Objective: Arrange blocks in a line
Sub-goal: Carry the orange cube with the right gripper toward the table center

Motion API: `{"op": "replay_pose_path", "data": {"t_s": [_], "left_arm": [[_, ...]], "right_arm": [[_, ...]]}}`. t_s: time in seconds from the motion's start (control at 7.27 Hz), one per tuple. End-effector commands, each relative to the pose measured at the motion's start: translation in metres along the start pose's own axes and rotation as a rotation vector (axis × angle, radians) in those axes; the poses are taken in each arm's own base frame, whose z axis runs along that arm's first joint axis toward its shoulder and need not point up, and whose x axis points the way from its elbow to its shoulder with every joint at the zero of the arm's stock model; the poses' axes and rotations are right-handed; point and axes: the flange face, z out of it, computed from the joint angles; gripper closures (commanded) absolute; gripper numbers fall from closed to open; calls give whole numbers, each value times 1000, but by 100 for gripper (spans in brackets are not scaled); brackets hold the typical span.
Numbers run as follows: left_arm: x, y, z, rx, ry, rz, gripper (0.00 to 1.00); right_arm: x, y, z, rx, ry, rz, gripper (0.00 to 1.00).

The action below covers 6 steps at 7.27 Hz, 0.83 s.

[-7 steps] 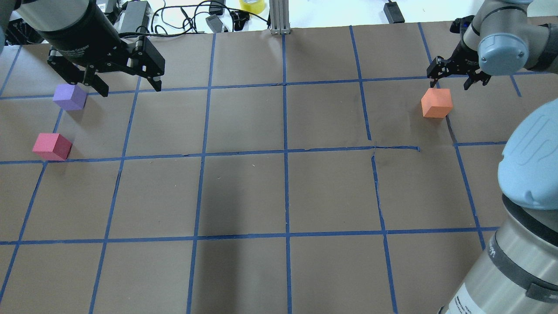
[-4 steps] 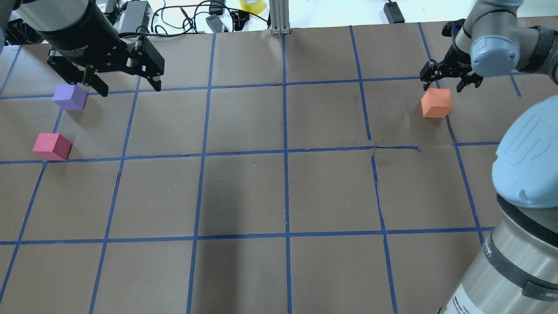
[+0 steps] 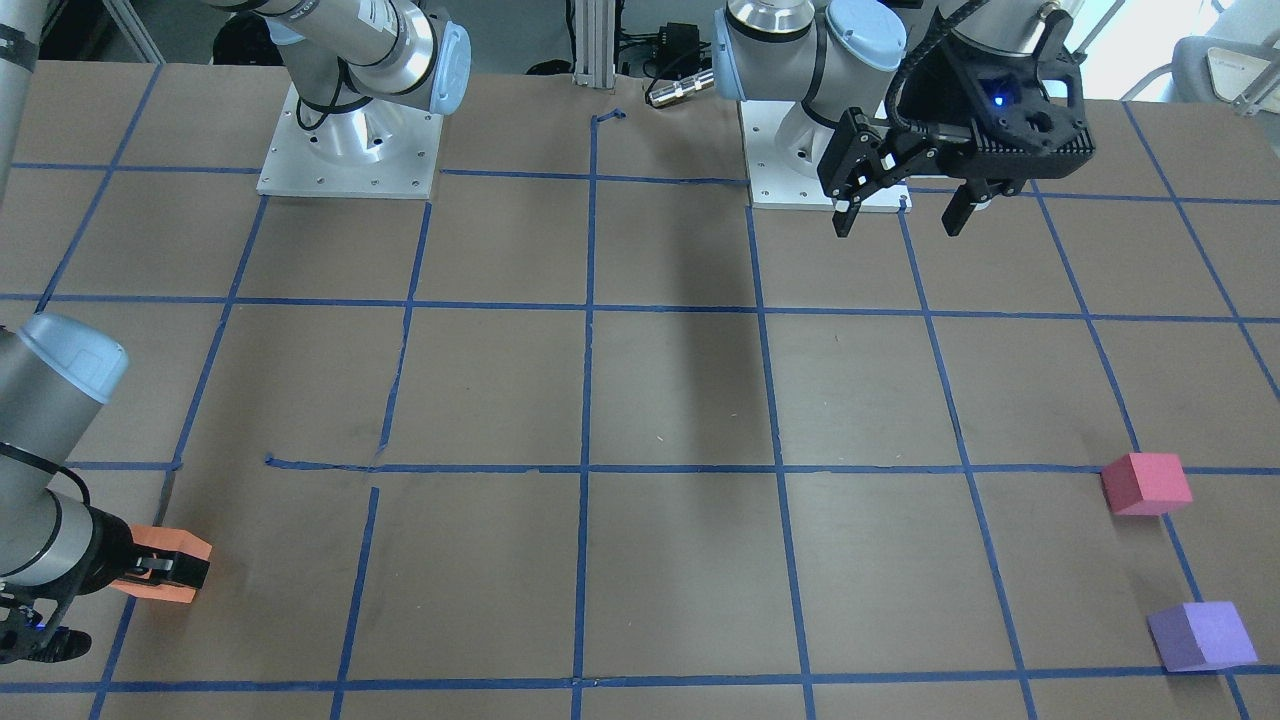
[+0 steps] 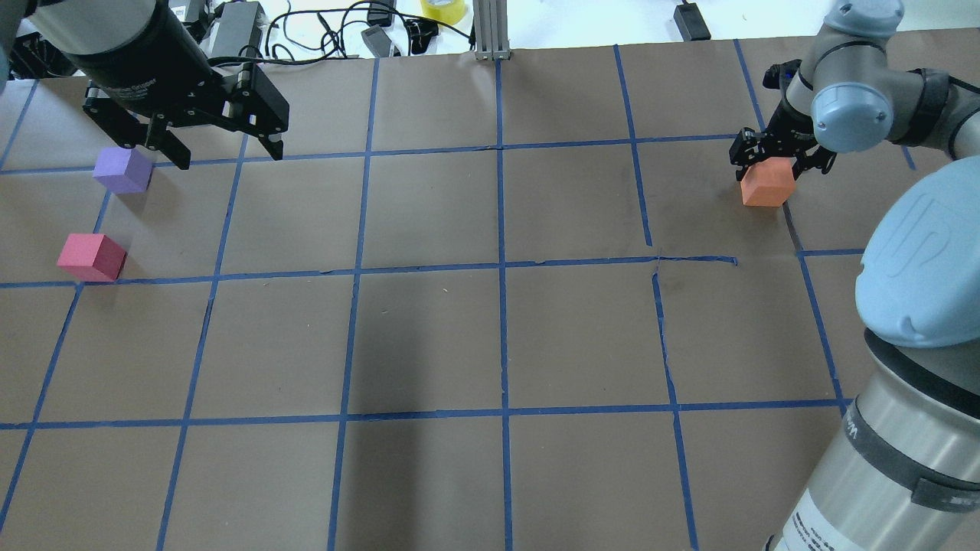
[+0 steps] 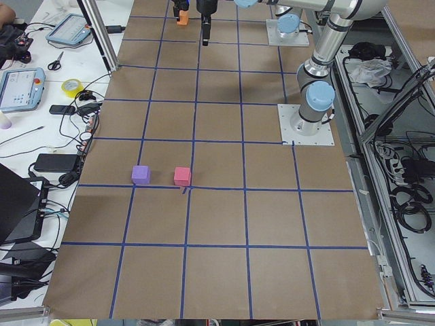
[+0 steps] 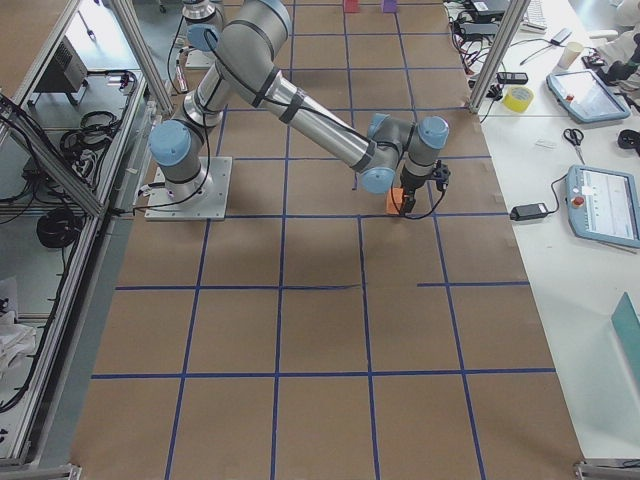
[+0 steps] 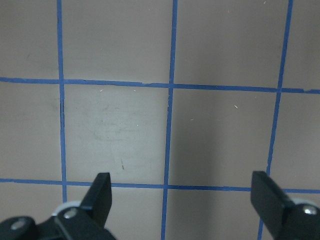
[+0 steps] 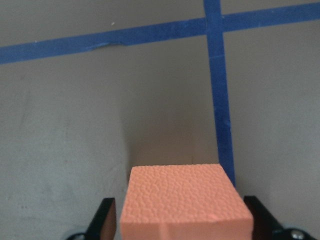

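Note:
The orange block (image 4: 768,187) sits at the table's far right; it fills the bottom of the right wrist view (image 8: 185,200). My right gripper (image 4: 772,164) is down around it, open, one finger on each side with small gaps. The purple block (image 4: 122,170) and the pinkish-red block (image 4: 90,257) lie close together at the far left, as the top view shows for the purple block (image 3: 1200,635) and the pinkish-red block (image 3: 1146,483). My left gripper (image 4: 230,158) is open and empty, held well above the table, right of the purple block.
The table is brown paper with a blue tape grid (image 4: 501,268). Cables, power bricks and a yellow tape roll (image 4: 444,9) lie beyond the far edge. A metal post (image 4: 490,30) stands at the far edge's middle.
My right gripper has moved left and down over the orange block, so that its fingers now straddle it. The left arm and all three blocks have not moved.

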Motion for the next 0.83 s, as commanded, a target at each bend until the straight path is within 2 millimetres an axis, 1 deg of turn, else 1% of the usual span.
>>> {"op": "replay_pose_path", "data": {"t_s": [0.0,0.14,0.28,0.41,0.55,0.69], "left_arm": [[0,0,1,-2,1,1,0],[1,0,1,-2,3,1,0],[0,0,1,-2,1,2,0],[1,-1,1,-2,3,1,0],[0,0,0,0,0,1,0],[1,0,1,-1,3,2,0]], "right_arm": [[0,-1,-6,11,3,-20,71],[-8,-1,-17,25,9,-45,74],[-63,9,-40,46,28,-134,75],[-129,19,-58,79,23,-231,74],[-192,32,-67,101,8,-313,74],[-268,53,-76,120,-30,-375,73]]}}
